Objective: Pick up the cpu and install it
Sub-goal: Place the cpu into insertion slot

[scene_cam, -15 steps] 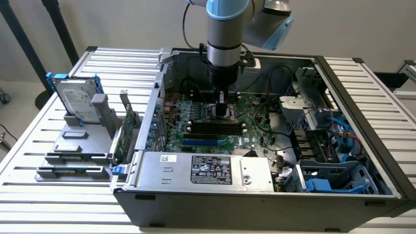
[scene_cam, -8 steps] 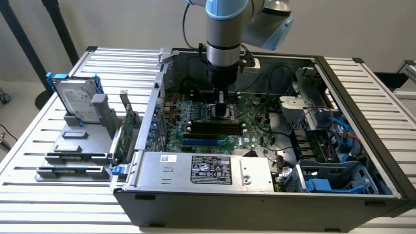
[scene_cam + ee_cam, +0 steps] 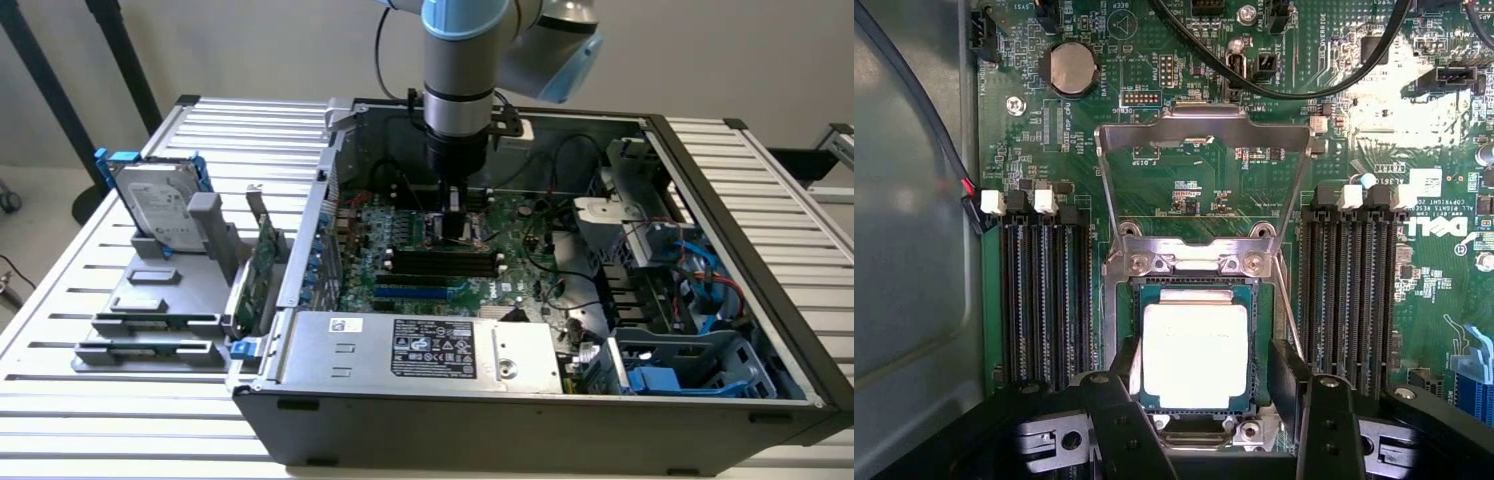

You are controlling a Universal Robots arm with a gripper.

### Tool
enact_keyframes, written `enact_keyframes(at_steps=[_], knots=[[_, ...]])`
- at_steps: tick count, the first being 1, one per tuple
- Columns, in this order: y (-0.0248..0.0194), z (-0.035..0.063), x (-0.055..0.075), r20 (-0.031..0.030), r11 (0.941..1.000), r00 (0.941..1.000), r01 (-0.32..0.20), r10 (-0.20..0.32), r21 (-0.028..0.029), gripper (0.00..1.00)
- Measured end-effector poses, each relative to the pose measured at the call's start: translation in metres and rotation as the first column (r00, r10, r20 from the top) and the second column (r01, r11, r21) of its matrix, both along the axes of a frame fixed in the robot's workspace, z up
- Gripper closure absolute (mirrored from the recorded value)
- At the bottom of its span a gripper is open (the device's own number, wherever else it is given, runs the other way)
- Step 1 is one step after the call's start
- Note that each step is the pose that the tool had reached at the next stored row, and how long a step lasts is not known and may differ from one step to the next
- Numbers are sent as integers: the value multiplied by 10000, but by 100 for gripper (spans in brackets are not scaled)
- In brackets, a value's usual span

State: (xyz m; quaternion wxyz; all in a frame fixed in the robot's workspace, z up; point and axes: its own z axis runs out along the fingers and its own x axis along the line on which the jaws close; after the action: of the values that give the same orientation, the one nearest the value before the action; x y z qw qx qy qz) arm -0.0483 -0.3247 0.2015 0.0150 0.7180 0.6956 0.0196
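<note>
Your end effector (image 3: 1206, 372) hung with its fingers (image 3: 1122, 405) spread wide, one on each side of the cpu (image 3: 1194, 350). The cpu lay flat in its socket (image 3: 1189, 262), mid-board (image 3: 1334, 110). I think the wide gap kept it from being nudged.

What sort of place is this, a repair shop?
Probably a robotics lab bench for computer assembly: a robot arm reaches into an open PC case on a slatted metal table, and a hard drive stands in a grey holder.
</note>
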Motion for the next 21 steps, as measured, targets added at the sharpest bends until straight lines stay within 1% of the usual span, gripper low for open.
enact_keyframes(at_steps=[10,20,21], knots=[[-1,75,0,0,10000,10000,-1,1,7,37],[-1,183,0,-1,10000,10000,-1,1,84,37],[0,196,0,0,10000,10000,-1,1,91,39]])
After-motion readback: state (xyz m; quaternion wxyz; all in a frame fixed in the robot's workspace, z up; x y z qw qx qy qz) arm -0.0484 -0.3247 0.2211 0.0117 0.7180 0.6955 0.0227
